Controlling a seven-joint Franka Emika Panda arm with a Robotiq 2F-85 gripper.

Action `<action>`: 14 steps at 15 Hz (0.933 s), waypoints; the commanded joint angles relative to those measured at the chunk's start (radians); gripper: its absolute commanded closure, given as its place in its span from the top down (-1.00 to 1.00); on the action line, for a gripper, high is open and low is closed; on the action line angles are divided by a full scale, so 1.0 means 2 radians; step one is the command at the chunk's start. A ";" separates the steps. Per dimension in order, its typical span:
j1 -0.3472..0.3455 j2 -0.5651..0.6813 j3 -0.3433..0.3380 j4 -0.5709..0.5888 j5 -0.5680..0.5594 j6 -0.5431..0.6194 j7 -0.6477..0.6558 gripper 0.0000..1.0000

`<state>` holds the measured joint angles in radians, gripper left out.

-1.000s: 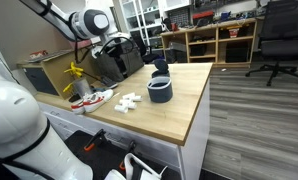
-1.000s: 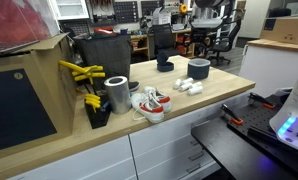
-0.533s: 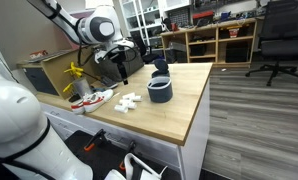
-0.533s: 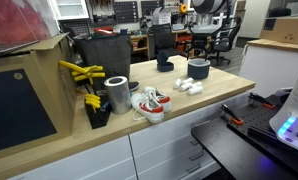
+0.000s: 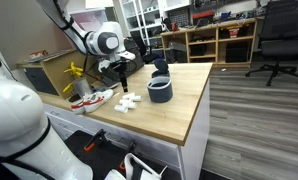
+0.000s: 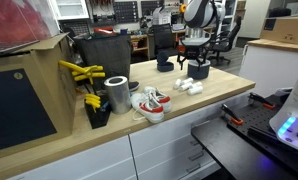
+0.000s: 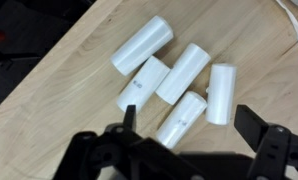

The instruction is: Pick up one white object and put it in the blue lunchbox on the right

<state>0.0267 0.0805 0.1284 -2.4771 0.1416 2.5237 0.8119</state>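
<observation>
Several small white cylinders (image 7: 179, 80) lie in a cluster on the wooden table; they also show in both exterior views (image 5: 127, 100) (image 6: 189, 87). My gripper (image 7: 187, 122) is open and empty, hovering just above them. In an exterior view the gripper (image 5: 120, 86) hangs above the white pieces. The dark navy-blue round lunchbox (image 5: 161, 92) stands beside the pieces; it is also in the other exterior view (image 6: 199, 69), partly behind the arm.
A pair of red-and-white shoes lies near the pieces. A metal can (image 6: 117, 95), yellow tools (image 6: 81, 72) and a black box (image 6: 107, 52) stand further along the table. A small dark object (image 5: 159, 69) sits behind the lunchbox.
The arm has come down until the gripper is just above the white cylinders. The objects have not moved.
</observation>
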 commanded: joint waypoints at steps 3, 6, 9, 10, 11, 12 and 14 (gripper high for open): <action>0.042 0.066 -0.018 0.053 -0.026 0.021 0.075 1.00; 0.047 0.061 -0.021 0.043 -0.016 0.027 0.049 1.00; 0.051 0.063 -0.025 0.047 -0.024 0.029 0.054 1.00; 0.053 0.066 -0.033 0.048 -0.035 0.031 0.068 1.00; 0.052 0.071 -0.037 0.048 -0.033 0.036 0.065 1.00; 0.051 0.077 -0.041 0.049 -0.030 0.042 0.065 1.00; 0.049 0.089 -0.048 0.052 -0.023 0.046 0.063 1.00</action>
<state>0.1161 0.2266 0.0581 -2.3805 0.0913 2.5863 0.9163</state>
